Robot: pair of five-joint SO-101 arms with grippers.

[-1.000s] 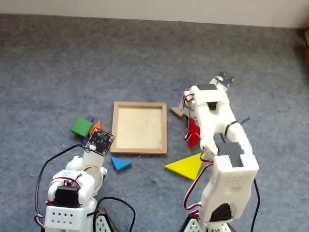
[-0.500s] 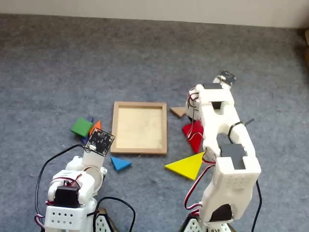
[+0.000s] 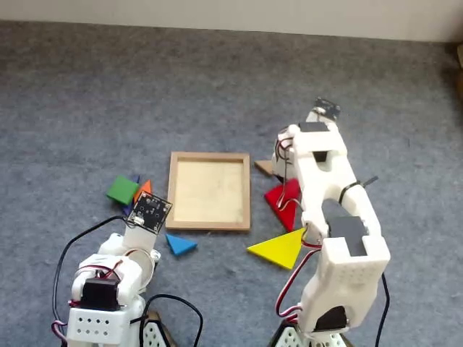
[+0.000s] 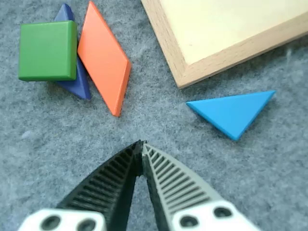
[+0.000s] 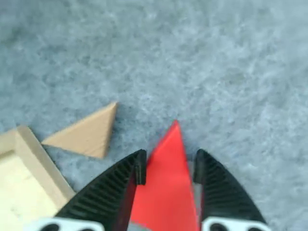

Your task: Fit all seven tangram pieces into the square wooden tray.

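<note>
Right gripper (image 5: 169, 159), open around the red triangle (image 5: 166, 192), edges it closer to the tray (image 3: 210, 226) — the piece is still outside; left gripper (image 4: 142, 145) idles, tips together.

Grey carpet (image 3: 101, 87) spreads underfoot, its nap soft and mottled under even light. Along the far edge runs a pale, plain wall (image 3: 217, 13).

High view looks down; wrist views near tray (image 3: 210, 155).
</note>
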